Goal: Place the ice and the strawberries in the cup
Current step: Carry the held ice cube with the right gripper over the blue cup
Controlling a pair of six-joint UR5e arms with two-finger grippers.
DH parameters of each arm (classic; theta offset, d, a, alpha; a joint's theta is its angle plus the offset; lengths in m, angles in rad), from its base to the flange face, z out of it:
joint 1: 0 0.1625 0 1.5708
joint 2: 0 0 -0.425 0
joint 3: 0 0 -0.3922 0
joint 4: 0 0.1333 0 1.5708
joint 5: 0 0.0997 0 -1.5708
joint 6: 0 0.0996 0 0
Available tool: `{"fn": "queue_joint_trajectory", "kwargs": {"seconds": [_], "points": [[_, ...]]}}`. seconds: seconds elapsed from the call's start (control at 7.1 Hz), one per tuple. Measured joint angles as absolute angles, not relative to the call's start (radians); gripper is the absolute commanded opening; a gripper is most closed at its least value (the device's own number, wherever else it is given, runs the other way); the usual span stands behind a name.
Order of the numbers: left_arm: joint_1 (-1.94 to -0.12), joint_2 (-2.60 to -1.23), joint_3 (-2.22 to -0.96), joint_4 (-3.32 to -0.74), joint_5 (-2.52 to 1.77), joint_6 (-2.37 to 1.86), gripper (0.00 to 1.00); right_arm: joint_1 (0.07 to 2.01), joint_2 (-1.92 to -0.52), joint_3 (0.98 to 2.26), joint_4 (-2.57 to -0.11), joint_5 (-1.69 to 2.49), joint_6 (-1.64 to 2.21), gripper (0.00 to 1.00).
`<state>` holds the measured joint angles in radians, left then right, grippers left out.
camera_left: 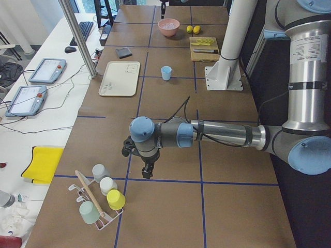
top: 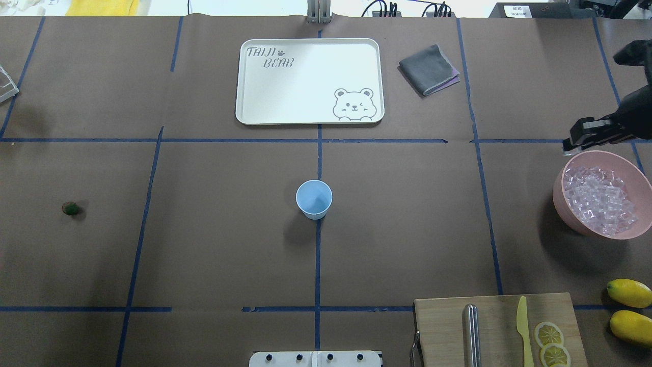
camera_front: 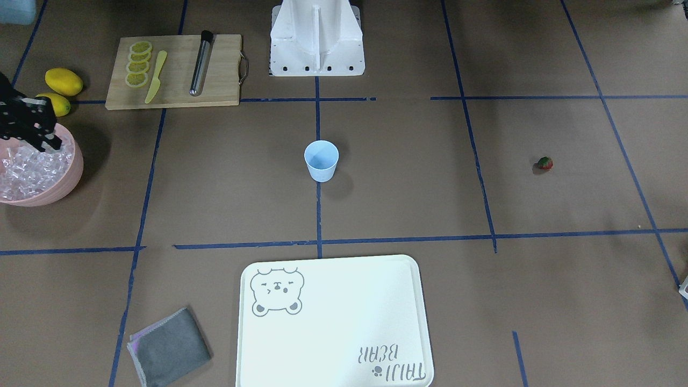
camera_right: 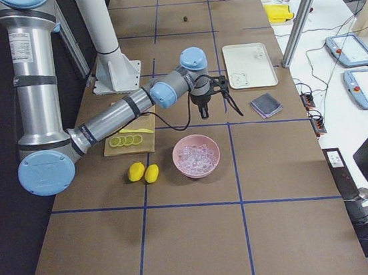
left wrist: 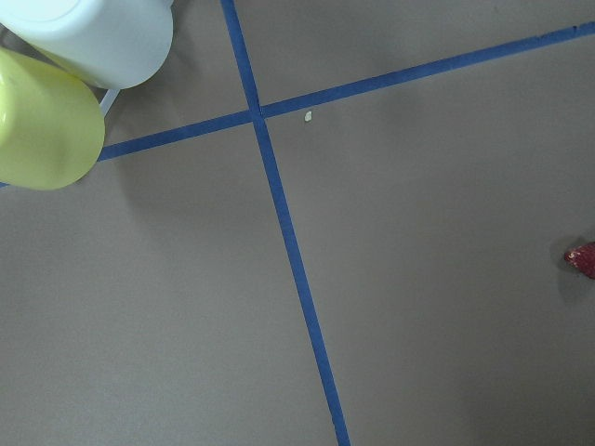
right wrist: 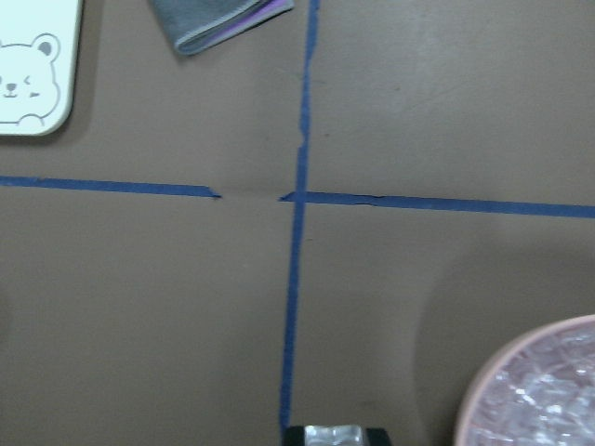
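We are finding the right gripper [top: 573,144] hanging above the table near its right edge, just beside the rim of the pink bowl [top: 560,201] on the side toward the grey cloth [top: 428,69], its fingers pinching a clear ice cube [right wrist: 334,435]. The bowl is holding a heap of ice [top: 601,201]. The cup [top: 314,199] is standing upright on a blue tape line at the table's middle, showing only its own blue floor. It is sitting well apart from the bowl, the white tray [top: 305,76] and the cutting board [top: 443,331], with bare brown paper lying all round it. The strawberry [top: 70,208] is lying alone far toward the left end. The left gripper [camera_left: 147,173] is hanging over the table near a rack of cups [camera_left: 107,186]; we cannot tell how wide it is standing.
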<state>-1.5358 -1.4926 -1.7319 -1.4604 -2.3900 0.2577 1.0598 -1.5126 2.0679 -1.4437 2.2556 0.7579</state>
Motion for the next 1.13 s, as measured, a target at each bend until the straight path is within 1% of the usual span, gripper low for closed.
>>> {"fn": "queue_joint_trajectory", "kwargs": {"seconds": [0.42, 0.7, 0.99, 1.13], "points": [[-1.536, -1.493, -1.732, -1.46, -2.39, 0.258, 1.0, 0.828, -1.327, 2.063, -1.472, 2.138, 1.03, 0.0], [-1.536, -1.493, -1.732, -1.461, -2.389, 0.258, 1.0, 0.669, -1.114, 2.049, -1.672, 1.987, 1.159, 0.0], [-1.536, -1.493, -1.732, -1.46, -2.389, 0.257, 1.0, 0.568, -0.916, 1.962, -1.776, 1.886, 1.271, 0.0], [-1.536, -1.493, -1.731, -1.459, -2.389, 0.257, 1.0, 0.526, -0.824, 1.88, -1.785, 1.837, 1.321, 0.0]]}}
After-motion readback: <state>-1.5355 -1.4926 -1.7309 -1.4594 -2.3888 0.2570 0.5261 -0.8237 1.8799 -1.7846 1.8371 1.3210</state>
